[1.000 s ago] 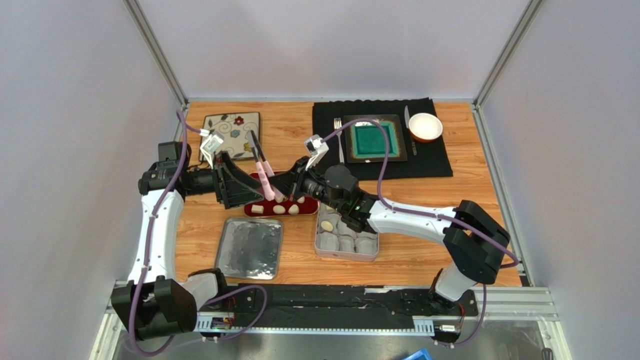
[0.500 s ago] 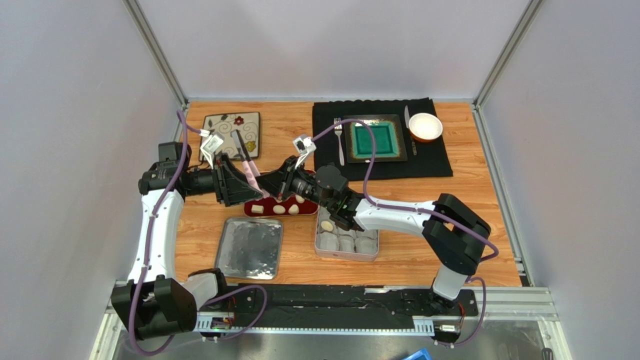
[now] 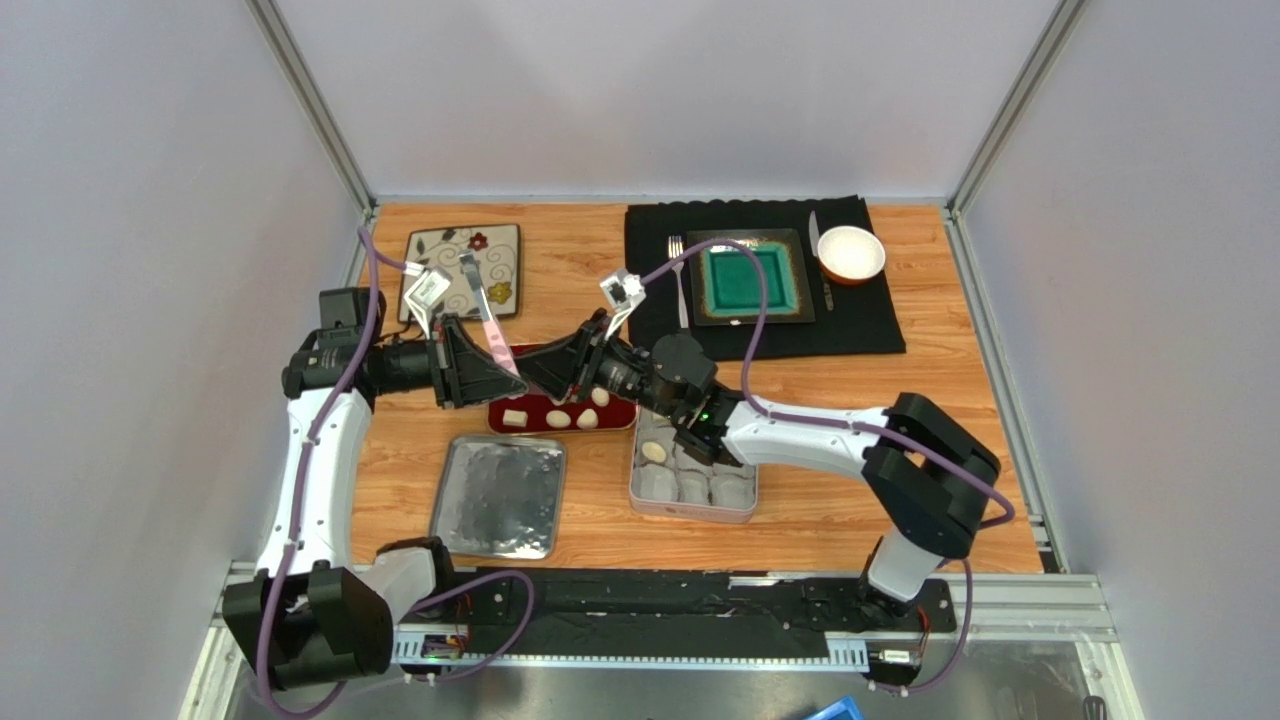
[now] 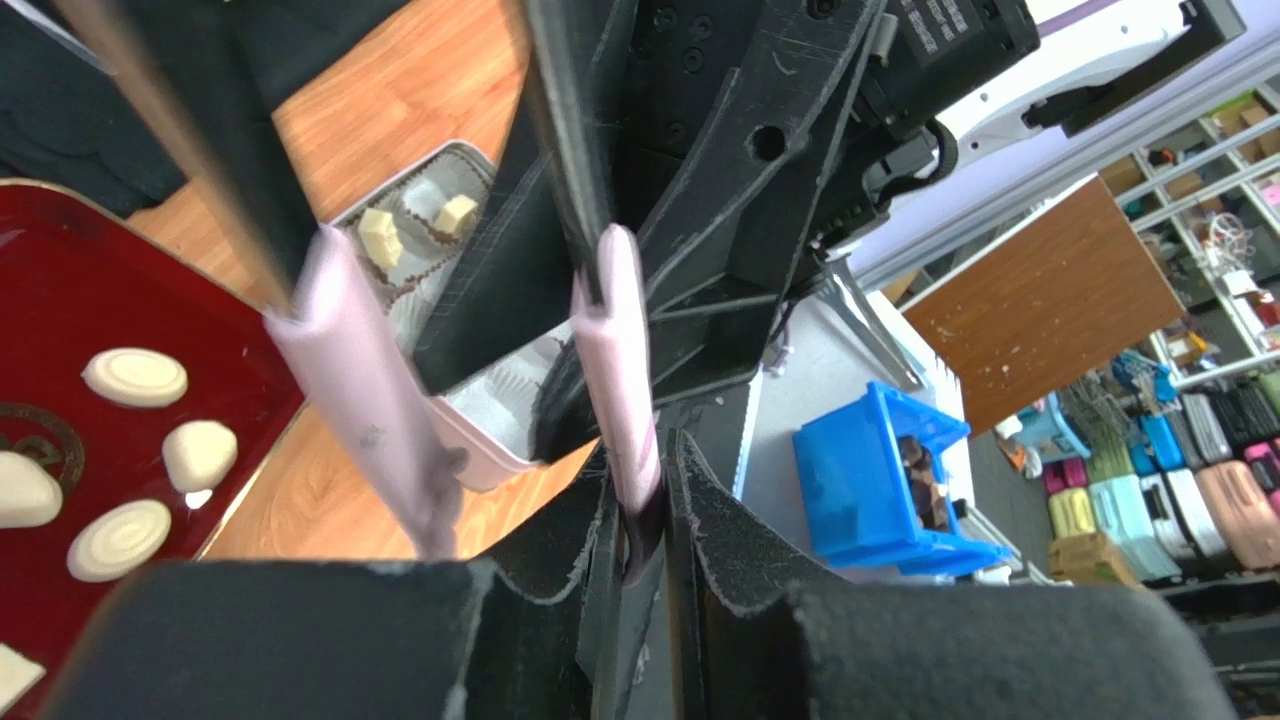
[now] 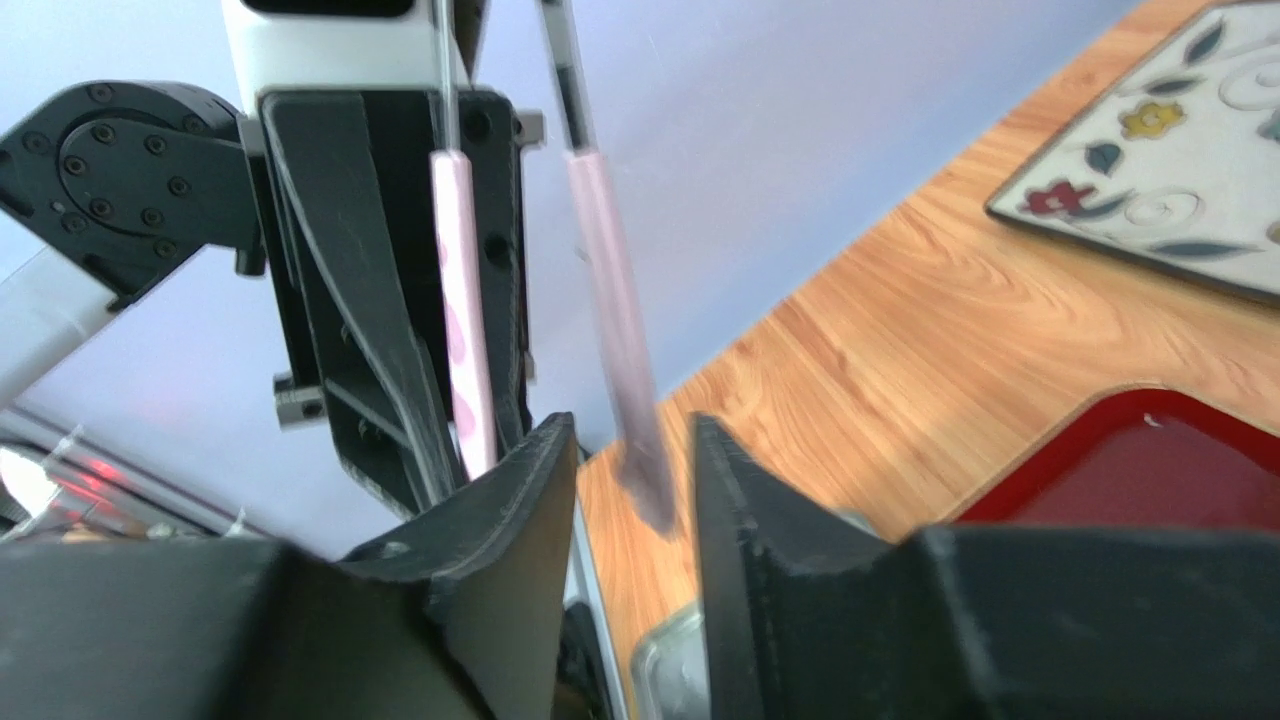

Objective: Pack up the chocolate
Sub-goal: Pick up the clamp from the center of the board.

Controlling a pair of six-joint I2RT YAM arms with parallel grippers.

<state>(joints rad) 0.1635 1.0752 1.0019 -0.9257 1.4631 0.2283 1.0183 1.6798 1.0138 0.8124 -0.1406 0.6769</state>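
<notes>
Pink-tipped tongs (image 4: 619, 360) near the red tray (image 4: 60, 270).
Jaws of left gripper (image 4: 639, 503) clamped on one arm; right gripper (image 5: 634, 450) jaws apart around the other.

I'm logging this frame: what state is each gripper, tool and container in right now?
left gripper: shut on one arm of the tongs.
right gripper: open, other tong arm between its fingers.
tongs: arms apart, held in the air.
tin: uncovered, paper cups inside, some filled.
lid: off, flat beside the tin.
red tray: holding loose chocolate.

Table (image 3: 827, 513) seen from high behind, facing 12 o'clock, wrist views held close, faced toward each other, tongs (image 4: 616, 345) and red tray (image 4: 45, 255) shared.
</notes>
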